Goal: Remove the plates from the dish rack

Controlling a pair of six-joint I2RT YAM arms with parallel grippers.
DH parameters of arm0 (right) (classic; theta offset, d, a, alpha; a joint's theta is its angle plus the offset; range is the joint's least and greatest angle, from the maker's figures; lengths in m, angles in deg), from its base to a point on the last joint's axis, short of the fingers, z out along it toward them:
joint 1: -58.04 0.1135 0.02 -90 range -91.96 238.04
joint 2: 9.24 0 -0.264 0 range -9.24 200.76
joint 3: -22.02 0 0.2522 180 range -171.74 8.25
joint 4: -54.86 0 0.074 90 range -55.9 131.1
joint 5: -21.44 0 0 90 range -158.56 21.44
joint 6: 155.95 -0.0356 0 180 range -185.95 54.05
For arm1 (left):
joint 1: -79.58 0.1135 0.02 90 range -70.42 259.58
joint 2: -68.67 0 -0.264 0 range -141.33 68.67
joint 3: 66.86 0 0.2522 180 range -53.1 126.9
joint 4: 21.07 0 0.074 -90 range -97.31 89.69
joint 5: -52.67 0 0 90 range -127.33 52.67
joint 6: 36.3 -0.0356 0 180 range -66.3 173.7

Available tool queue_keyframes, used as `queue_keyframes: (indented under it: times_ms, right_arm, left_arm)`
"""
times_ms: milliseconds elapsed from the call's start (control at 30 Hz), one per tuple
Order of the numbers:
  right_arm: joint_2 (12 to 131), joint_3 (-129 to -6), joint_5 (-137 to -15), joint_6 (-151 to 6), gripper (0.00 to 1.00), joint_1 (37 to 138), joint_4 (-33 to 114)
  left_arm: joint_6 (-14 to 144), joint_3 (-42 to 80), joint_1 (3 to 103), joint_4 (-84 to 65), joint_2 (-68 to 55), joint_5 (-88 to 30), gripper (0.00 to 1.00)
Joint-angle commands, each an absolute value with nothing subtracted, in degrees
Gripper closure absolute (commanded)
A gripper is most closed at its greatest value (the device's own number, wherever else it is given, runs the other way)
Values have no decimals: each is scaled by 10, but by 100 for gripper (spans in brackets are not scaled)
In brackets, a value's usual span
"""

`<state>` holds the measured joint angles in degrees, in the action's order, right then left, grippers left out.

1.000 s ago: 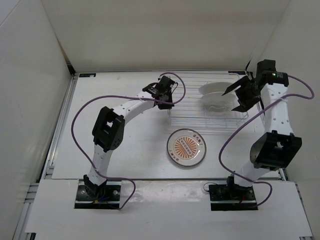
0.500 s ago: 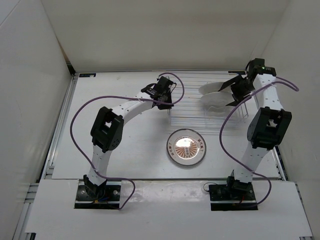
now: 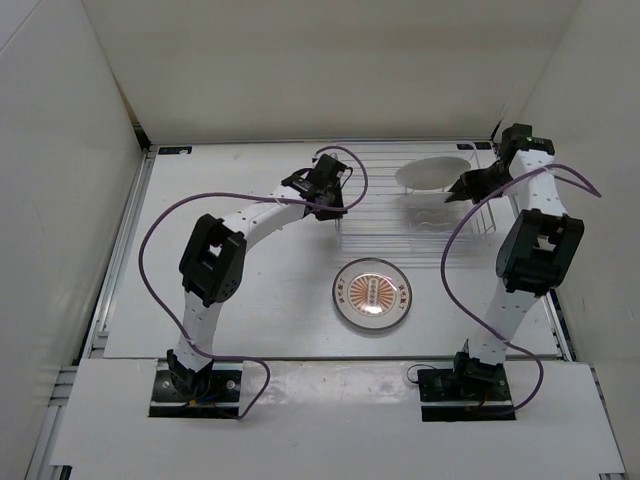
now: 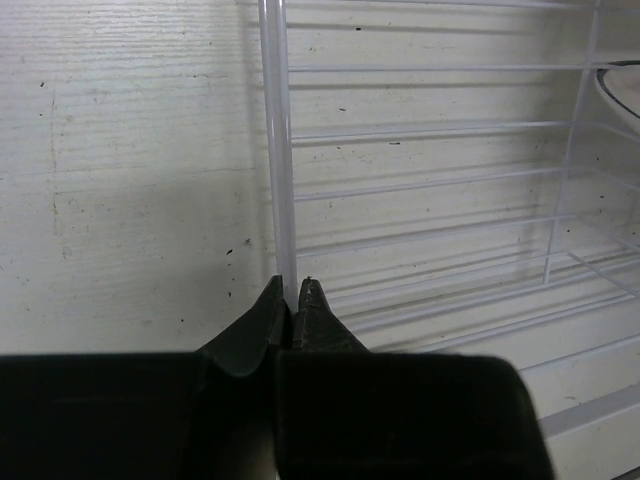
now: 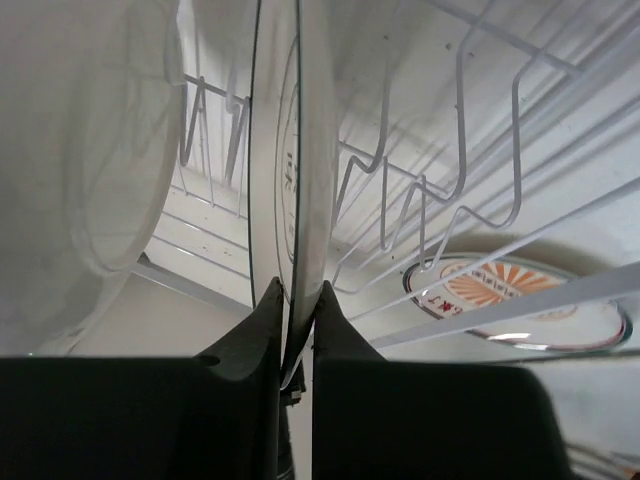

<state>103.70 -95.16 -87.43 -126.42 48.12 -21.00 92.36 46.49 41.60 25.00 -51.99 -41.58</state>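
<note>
White panel walls [image 3: 300, 70] box in a pale bench [image 3: 240, 290], and the white wire dish rack [image 3: 385, 225] stands across its far right, the largest item on it. Toward its right end the rack holds the grey-rimmed plate [image 3: 428, 174], standing on edge between the upright prongs. The sunburst plate [image 3: 372, 294] is already out and lies flat, face up, on the bench just in front of the rack. Both look like stiff, glazed ware. I judge them fairly heavy for a two-finger pinch, slick, and apt to chip if knocked on the wire or dropped. The rim is the place to take hold, with the lift going straight up out of the slot. The right hand [image 5: 295, 292] is closed tight on the standing plate's rim, its edge sandwiched between the fingers. The left hand [image 4: 293, 290] is pinched shut on the rack's left edge bar, probably to steady the light, springy frame.
</note>
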Motion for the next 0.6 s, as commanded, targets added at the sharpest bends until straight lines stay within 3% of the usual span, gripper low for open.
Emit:
queue_keyframes:
  times_ms: [0,267,567]
  right_arm:
    - [1038,-1008,-904,-1154,100,490,-190]
    - [1059,-1131,-955,-1163,100,472,-246]
    - [1018,-1086,-1105,-1234,100,455,-166]
  left_arm:
    - [943,418,419,319,-567,-355,100]
    - [939,427,419,336,-575,-358,100]
    - [947,437,419,348,-587,-358,100]
